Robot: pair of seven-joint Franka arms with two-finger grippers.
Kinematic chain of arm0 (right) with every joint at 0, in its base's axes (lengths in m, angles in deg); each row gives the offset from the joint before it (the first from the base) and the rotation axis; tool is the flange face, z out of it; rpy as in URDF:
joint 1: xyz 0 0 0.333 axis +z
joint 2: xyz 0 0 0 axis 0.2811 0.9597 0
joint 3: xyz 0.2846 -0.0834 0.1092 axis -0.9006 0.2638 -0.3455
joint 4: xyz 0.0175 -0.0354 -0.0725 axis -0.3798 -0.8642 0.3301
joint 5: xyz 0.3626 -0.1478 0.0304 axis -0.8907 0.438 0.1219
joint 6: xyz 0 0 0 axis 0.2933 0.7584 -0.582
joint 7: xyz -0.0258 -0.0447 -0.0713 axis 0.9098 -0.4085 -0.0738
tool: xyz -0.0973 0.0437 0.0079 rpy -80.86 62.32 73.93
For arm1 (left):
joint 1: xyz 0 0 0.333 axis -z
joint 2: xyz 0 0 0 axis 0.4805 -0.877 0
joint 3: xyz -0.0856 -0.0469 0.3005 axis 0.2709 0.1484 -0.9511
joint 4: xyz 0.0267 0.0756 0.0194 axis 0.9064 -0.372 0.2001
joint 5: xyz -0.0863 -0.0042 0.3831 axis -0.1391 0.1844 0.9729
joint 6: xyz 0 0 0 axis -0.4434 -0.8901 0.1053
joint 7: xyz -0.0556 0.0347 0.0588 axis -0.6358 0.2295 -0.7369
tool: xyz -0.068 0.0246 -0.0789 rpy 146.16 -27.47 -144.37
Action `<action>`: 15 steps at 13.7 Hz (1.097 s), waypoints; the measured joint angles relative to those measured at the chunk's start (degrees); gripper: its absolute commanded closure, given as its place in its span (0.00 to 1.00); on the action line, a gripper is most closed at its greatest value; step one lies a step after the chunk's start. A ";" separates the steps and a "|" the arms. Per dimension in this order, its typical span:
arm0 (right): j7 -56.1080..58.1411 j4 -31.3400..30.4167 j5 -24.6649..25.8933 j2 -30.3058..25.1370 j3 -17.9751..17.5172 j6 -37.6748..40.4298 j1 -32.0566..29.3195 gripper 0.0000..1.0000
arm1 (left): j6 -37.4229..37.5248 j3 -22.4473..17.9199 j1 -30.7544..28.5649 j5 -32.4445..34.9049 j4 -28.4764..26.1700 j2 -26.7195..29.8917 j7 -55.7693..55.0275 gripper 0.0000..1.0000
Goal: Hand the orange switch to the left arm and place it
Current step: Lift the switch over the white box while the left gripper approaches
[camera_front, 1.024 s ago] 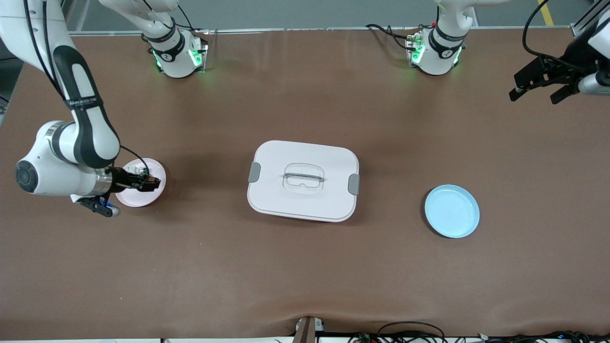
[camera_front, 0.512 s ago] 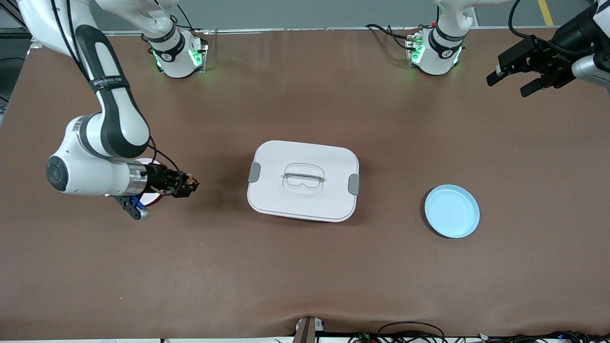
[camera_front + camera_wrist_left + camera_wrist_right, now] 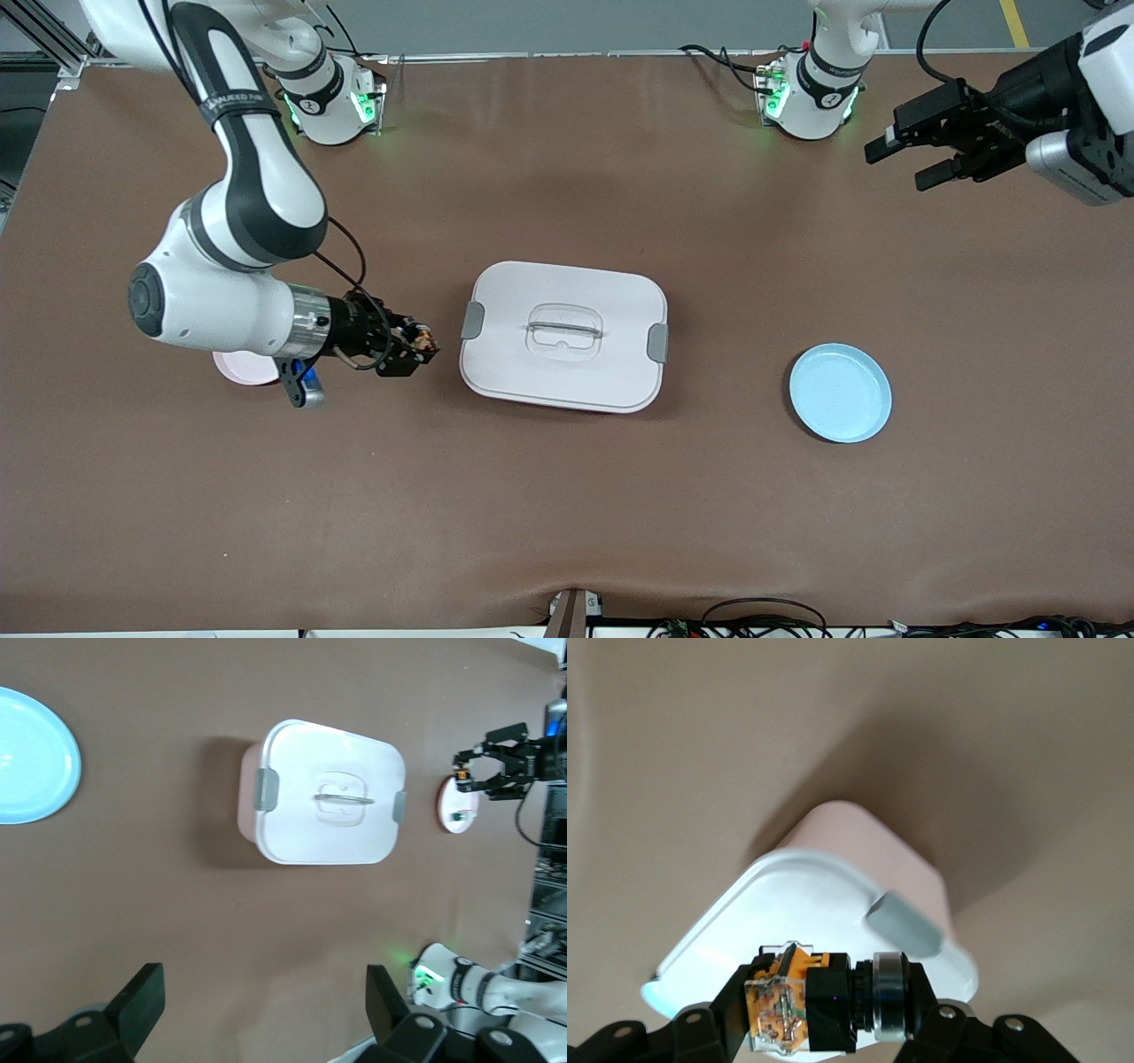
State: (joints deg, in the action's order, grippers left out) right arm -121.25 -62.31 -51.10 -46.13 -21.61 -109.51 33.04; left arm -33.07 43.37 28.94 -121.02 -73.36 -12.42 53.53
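Two arms are seen over a brown table (image 3: 567,496). Largest on it is the white box (image 3: 563,335), lid clipped on, lying at the middle between a pink plate (image 3: 237,368) and a blue plate (image 3: 840,392). The right gripper (image 3: 423,342) is held in the air over bare table just beside the box's grey clip (image 3: 472,320), and its fingers are clamped on the orange switch (image 3: 824,999). The left gripper (image 3: 904,158) is held high over the left arm's end of the table, fingers (image 3: 137,1014) spread wide with nothing between them.
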 measured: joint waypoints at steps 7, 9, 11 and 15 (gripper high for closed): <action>-16.47 6.25 -3.90 4.40 0.00 -5.24 6.17 1.00 | -2.78 0.74 2.13 -3.14 0.01 -2.22 0.06 0.00; -22.76 9.52 -4.65 6.42 -0.02 -7.67 7.89 1.00 | -4.19 0.98 3.20 -3.73 0.01 -2.75 0.06 0.00; -29.66 13.49 -4.73 9.09 -0.02 -11.01 10.38 1.00 | -5.53 1.67 3.86 -3.84 -0.02 -3.59 0.06 0.00; -38.75 19.29 -5.01 11.70 -0.04 -12.50 14.87 1.00 | -10.04 4.25 5.17 -3.85 -0.17 -6.80 0.06 0.00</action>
State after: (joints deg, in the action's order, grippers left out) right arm -160.00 -43.02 -56.10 -34.43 -21.65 -122.01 47.91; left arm -43.11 47.62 34.11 -124.87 -73.54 -19.22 53.59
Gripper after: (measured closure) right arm 0.286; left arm 0.000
